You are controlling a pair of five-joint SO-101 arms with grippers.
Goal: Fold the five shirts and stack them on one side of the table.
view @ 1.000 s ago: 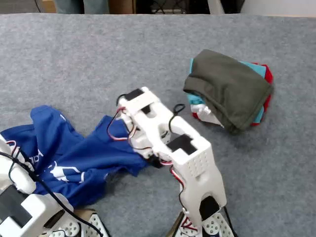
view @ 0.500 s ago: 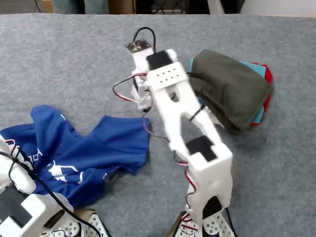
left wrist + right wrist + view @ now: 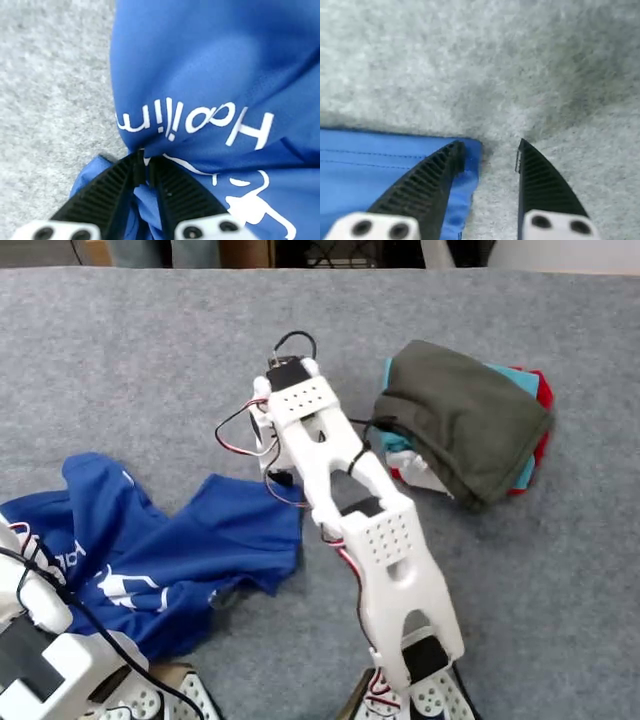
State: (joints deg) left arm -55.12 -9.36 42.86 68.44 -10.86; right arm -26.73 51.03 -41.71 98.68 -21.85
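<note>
Pinching the blue shirt (image 3: 200, 65) with the left hand (image 3: 142, 161); right hand (image 3: 490, 147) spread at its corner.

The right arm (image 3: 385, 540) was built of white shells, two pierced with grids of small holes, with black servo blocks (image 3: 285, 373) between; red, white and black wires (image 3: 228, 440) were looped along it. The left arm (image 3: 65, 660) was likewise white, strung with black cables (image 3: 75, 602). The right gripper (image 3: 490, 145) and the left gripper (image 3: 144, 159) were fitted with black ribbed fingers (image 3: 420, 185).
</note>
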